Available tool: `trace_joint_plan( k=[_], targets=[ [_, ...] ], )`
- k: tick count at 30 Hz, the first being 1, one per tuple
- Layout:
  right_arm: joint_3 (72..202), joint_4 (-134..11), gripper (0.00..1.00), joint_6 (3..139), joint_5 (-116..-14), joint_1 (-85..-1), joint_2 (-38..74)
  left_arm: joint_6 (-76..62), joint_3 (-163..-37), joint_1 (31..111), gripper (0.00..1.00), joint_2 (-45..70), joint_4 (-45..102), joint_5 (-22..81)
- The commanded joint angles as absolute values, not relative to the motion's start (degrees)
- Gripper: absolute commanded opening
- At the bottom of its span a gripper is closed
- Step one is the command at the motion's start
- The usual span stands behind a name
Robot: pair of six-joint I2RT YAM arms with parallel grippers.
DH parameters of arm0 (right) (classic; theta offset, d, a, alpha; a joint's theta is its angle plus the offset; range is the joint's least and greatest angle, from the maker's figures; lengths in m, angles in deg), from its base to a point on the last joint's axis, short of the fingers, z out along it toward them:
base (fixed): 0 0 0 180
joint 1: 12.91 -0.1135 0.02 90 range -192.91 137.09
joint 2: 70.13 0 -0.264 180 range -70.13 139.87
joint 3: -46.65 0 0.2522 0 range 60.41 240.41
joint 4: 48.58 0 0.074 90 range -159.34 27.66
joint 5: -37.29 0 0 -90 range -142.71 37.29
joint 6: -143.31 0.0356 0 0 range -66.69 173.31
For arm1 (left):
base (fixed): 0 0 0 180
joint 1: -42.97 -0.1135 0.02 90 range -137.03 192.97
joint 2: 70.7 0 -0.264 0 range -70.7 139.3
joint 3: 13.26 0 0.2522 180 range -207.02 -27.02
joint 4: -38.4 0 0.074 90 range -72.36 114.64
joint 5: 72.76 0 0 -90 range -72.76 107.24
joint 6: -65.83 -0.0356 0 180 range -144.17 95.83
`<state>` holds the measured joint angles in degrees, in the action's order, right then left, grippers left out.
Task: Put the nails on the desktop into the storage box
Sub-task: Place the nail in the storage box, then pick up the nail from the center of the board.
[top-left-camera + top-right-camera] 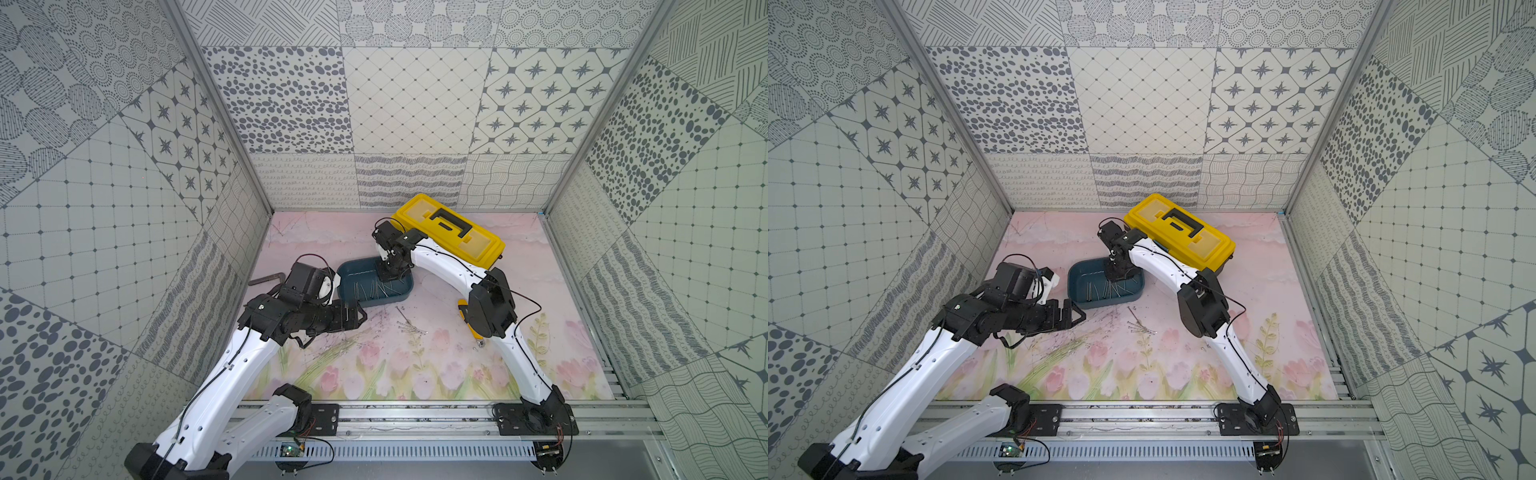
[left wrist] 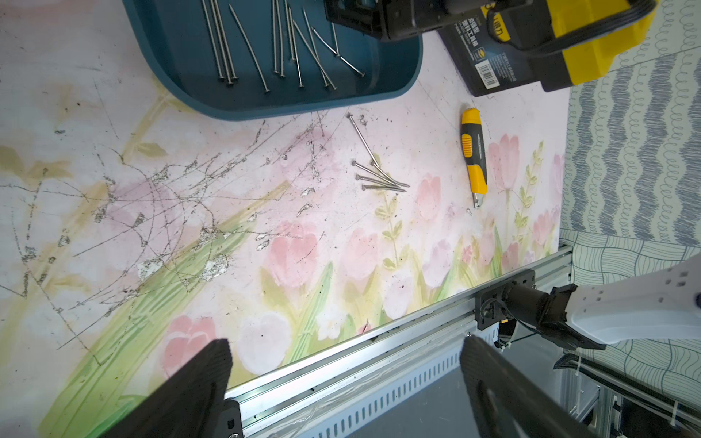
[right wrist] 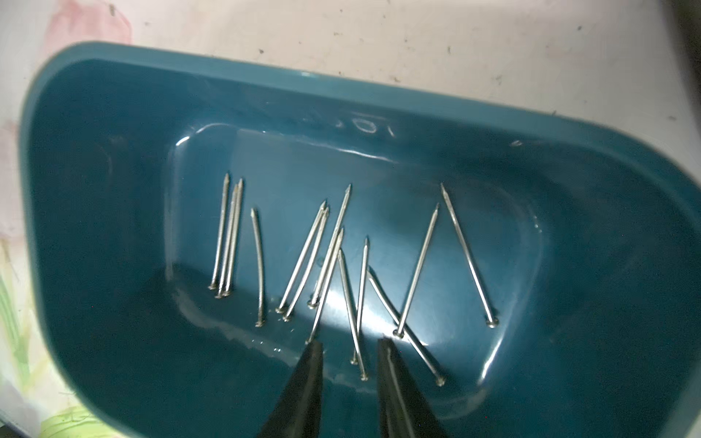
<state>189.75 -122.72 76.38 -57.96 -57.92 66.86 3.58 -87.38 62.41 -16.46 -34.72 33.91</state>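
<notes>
Top views bright, even — wrist view of storage box [image 3: 493, 242] darker, but clear.

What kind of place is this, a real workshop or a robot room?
Probably a robot test booth, not a real workshop: patterned wall panels box in a tulip-printed desktop, and two robot arms are bolted to a metal rail.

- The left arm [image 1: 224, 382] reaches forward, its wrist bent sideways toward the right arm [image 1: 440, 264].
- The left gripper [image 2: 345, 349] slants downward, its jaws spread wide.
- The right arm arches forward and inward, its elbow raised.
- The right gripper [image 3: 349, 343] points down, its jaws slightly parted.
</notes>
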Motion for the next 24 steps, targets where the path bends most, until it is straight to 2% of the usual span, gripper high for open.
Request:
trace_joint_plan(
  k=[1,10,19,24],
  targets=[
    [191.67,-122.29,0.3,75.8,-58.45,-58.72,59.93,3.7,-87.05,62.24,0.99,-17.6,-31.99,36.39],
    [180.97,-122.04,0.3,77.05,-57.57,-59.14,46.0,5.29,-83.93,62.25,0.96,-19.03,-29.99,38.64],
    [152.94,-116.54,0.3,81.38,-56.39,-59.14,26.19,8.77,-76.47,62.68,0.94,-20.42,-25.98,40.55],
    [138.9,-112.81,0.29,85.48,-57.9,-59.2,18.0,4.91,-76.17,65.01,0.93,-18.32,-25.62,39.46]
  ],
)
